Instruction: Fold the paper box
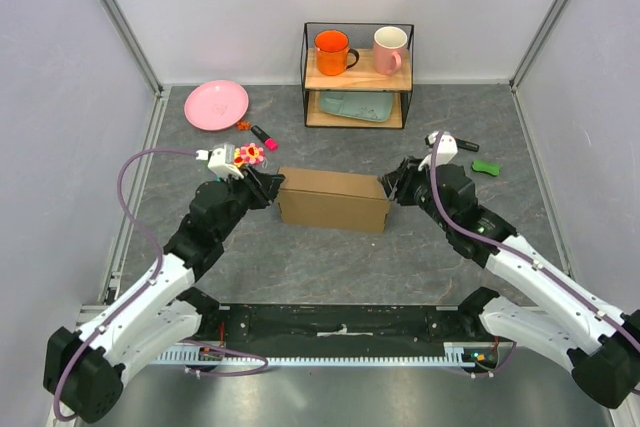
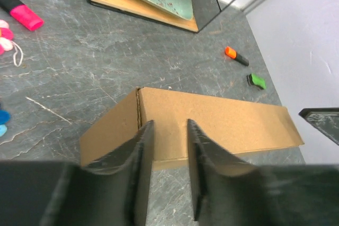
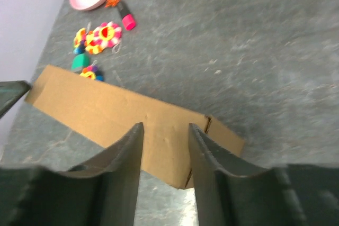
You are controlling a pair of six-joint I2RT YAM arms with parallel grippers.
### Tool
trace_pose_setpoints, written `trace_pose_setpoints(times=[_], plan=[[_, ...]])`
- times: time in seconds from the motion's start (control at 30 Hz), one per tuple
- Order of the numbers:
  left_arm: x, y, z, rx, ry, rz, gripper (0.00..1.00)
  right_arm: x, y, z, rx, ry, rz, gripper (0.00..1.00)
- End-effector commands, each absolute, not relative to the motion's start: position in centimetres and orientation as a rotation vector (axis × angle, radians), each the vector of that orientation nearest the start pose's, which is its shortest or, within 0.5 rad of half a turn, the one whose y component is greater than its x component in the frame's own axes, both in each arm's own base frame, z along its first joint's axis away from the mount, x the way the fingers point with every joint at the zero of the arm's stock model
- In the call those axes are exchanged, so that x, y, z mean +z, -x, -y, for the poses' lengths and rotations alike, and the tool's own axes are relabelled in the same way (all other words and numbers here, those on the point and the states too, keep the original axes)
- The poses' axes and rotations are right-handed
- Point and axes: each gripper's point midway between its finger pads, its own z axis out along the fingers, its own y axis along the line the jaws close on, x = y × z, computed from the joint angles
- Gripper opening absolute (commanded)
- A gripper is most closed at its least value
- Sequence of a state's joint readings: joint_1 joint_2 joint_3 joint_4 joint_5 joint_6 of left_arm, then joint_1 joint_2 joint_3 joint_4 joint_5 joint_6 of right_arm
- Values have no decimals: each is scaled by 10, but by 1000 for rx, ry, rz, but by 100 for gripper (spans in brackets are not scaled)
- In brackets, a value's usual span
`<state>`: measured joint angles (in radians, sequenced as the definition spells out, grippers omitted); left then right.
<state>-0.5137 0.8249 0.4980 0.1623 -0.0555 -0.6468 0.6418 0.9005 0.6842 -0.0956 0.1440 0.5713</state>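
The paper box (image 1: 335,199) is a closed, long brown cardboard box up above mid-table between my grippers. My left gripper (image 1: 272,187) is at its left end, jaws open with a narrow gap. In the left wrist view the gripper (image 2: 168,126) points at the box (image 2: 222,123) near its left corner crease, with nothing between the fingers. My right gripper (image 1: 392,190) is at the box's right end, also open. In the right wrist view the gripper (image 3: 165,129) points at the box (image 3: 100,107) near its right corner. I cannot tell whether either gripper touches the cardboard.
A wire shelf (image 1: 358,72) at the back holds an orange mug (image 1: 333,51), a pink mug (image 1: 390,49) and a teal plate (image 1: 357,105). A pink plate (image 1: 216,104), a pink highlighter (image 1: 264,136) and flower toys (image 1: 248,154) lie back left. A green item (image 1: 486,166) lies to the right.
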Motion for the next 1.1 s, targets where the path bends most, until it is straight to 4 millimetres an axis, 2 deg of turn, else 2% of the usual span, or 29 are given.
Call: trace_pose_setpoints(times=[0.0,0.03,0.07,0.13,0.23,0.3,0.37,0.4,0.43,0.5,0.53,0.57,0.6,0.63,0.7,0.83,0.9,0.93,0.97,1.0,1.07], plan=[[236,-289,155,-678,198,-1736,45,258,-291,-172,493,-73,-1886,53],[236,-292,156,-665,189,-1744,48,262,-295,-168,480,-84,-1877,57],[248,-295,155,-660,190,-1729,52,268,-297,-168,483,-90,-1865,62],[246,-299,157,-642,183,-1759,53,265,-300,-168,477,-92,-1877,65],[244,-302,162,-656,176,-1767,54,248,-300,-173,481,-80,-1925,66],[227,-301,168,-668,153,-1812,55,226,-298,-174,469,-72,-1979,66],[205,-297,177,-695,115,-1882,49,202,-293,-180,487,-43,-2037,61],[199,-294,181,-716,104,-1906,47,197,-291,-183,508,-42,-2049,59],[186,-289,184,-733,93,-1940,43,184,-284,-187,535,-20,-2085,54],[179,-278,191,-795,76,-1958,40,179,-278,-194,600,-16,-2088,49],[164,-270,190,-804,76,-1985,37,166,-270,-195,622,-7,-2115,45],[171,-264,191,-855,79,-1953,36,167,-268,-196,647,-12,-2103,42],[168,-259,191,-874,82,-1950,35,163,-263,-196,660,-9,-2107,41],[156,-250,190,-889,82,-1968,31,152,-259,-194,658,-19,-2130,37],[159,-240,191,-939,86,-1949,28,151,-253,-190,667,-21,-2122,34],[142,-218,190,-975,86,-1989,21,135,-233,-187,714,-29,-2149,32],[135,-209,188,-976,91,-2019,20,138,-222,-188,764,-27,-2135,31],[136,-203,190,-1001,66,-2002,17,129,-216,-187,777,-27,-2145,30],[137,-199,191,-1014,60,-1994,16,138,-209,-192,846,-25,-2108,29],[130,-190,192,-1026,41,-2005,15,131,-204,-190,853,-31,-2113,29],[128,-182,194,-1054,15,-1998,15,136,-197,-189,892,-43,-2088,30]])
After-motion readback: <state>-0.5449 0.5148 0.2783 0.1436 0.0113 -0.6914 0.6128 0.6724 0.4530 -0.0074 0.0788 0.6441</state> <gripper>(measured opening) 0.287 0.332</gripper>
